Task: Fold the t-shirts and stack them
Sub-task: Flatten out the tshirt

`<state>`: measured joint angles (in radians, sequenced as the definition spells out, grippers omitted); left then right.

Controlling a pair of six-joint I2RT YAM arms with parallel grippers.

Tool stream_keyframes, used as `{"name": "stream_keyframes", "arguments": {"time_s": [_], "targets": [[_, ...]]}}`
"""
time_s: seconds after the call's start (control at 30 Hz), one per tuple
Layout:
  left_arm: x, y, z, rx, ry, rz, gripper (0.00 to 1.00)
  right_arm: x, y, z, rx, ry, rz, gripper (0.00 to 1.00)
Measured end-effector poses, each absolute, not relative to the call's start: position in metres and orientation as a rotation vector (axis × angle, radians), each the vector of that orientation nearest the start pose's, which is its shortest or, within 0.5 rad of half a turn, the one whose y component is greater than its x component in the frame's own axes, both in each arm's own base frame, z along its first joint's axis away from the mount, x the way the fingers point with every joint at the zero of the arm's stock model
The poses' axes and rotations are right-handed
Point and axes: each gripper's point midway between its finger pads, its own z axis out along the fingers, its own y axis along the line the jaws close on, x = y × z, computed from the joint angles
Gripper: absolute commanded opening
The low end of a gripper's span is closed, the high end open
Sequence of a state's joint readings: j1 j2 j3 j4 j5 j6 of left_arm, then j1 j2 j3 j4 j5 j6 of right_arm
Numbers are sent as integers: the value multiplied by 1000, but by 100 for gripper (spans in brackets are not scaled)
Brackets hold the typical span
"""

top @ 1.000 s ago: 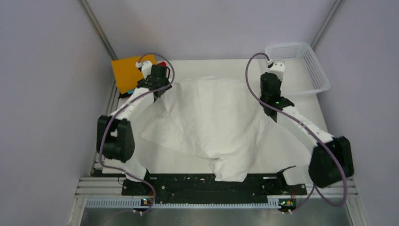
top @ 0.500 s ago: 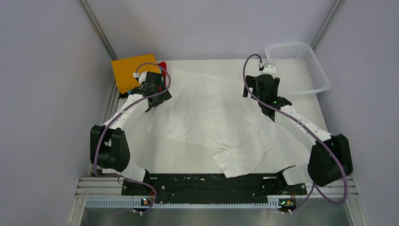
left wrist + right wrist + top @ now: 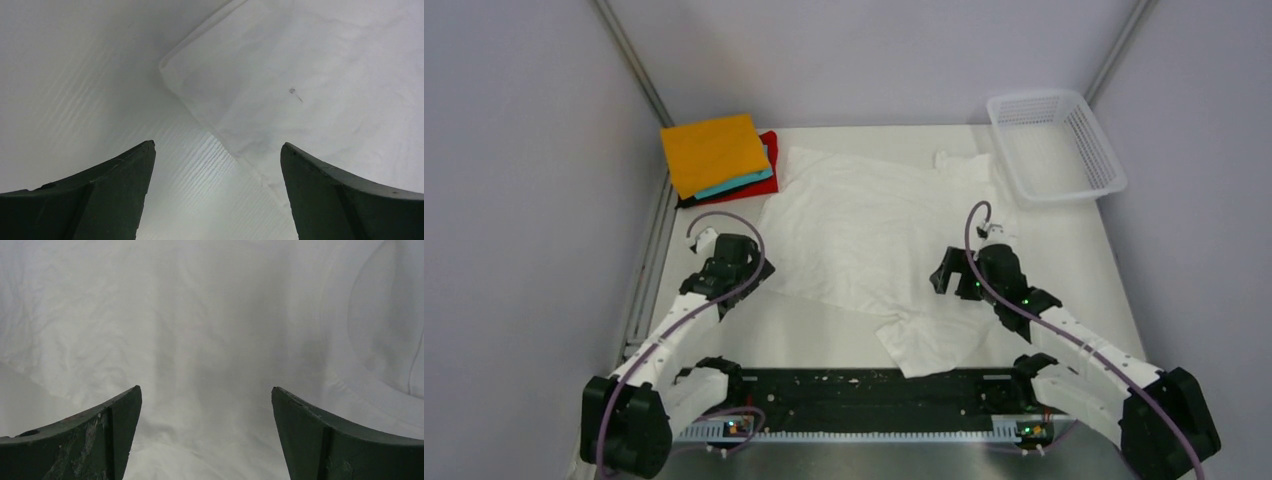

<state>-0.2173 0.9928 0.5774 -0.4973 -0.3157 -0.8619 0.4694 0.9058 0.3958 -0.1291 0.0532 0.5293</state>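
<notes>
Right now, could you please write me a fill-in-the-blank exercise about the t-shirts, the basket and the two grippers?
1. The spread-out t-shirt is ____ in colour.
2. The folded teal t-shirt lies directly under the ____ one.
3. The left gripper and the right gripper both have their jaws ____.
4. The mesh basket stands in the far ____ corner.

Missing words: white; orange; open; right.

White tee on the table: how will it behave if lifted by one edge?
Likely floppy: the white tee lies wrinkled and flat, so it should drape. Probably light; its edge looks thin. Pushed, it would likely bunch up.
</notes>
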Motion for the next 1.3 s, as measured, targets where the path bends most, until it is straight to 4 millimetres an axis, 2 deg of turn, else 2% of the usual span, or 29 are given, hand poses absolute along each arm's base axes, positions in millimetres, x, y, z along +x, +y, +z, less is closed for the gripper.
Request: {"name": "stream_keyframes", "arguments": {"time_s": [0.1, 0.3, 0.47, 0.63, 0.87, 0.93, 0.97, 1.0, 1.03, 1.07, 1.17, 1.3], "targets": [[252, -27, 70, -937, 2243, -79, 99, 243, 134, 64, 146, 2288, 467, 99], [261, -21, 64, -1007, 2206, -92, 99, 249, 117, 30, 251, 2374, 317, 99], [257, -15, 41, -1070, 2255, -69, 88, 287, 107, 31, 345, 2346, 253, 99], [254, -12, 28, -1111, 2274, -49, 69, 315, 96, 31, 404, 2329, 180, 99], [268, -9, 25, -1118, 2246, -42, 63, 343, 94, 39, 386, 2309, 122, 99], [275, -8, 25, -1118, 2240, -34, 58, 351, 94, 46, 379, 2291, 117, 99], [277, -7, 25, -1119, 2235, -30, 48, 355, 94, 48, 375, 2284, 113, 99], [280, -6, 25, -1120, 2230, -25, 30, 359, 94, 51, 374, 2275, 112, 99], [283, -5, 24, -1124, 2223, -20, 7, 362, 94, 53, 370, 2267, 110, 99], [285, -4, 22, -1128, 2221, -12, 0, 364, 93, 54, 367, 2263, 109, 99], [295, -5, 20, -1129, 2220, -22, 0, 365, 92, 55, 346, 2264, 98, 99], [298, -8, 21, -1122, 2230, -45, 0, 359, 92, 57, 297, 2283, 91, 99]]}}
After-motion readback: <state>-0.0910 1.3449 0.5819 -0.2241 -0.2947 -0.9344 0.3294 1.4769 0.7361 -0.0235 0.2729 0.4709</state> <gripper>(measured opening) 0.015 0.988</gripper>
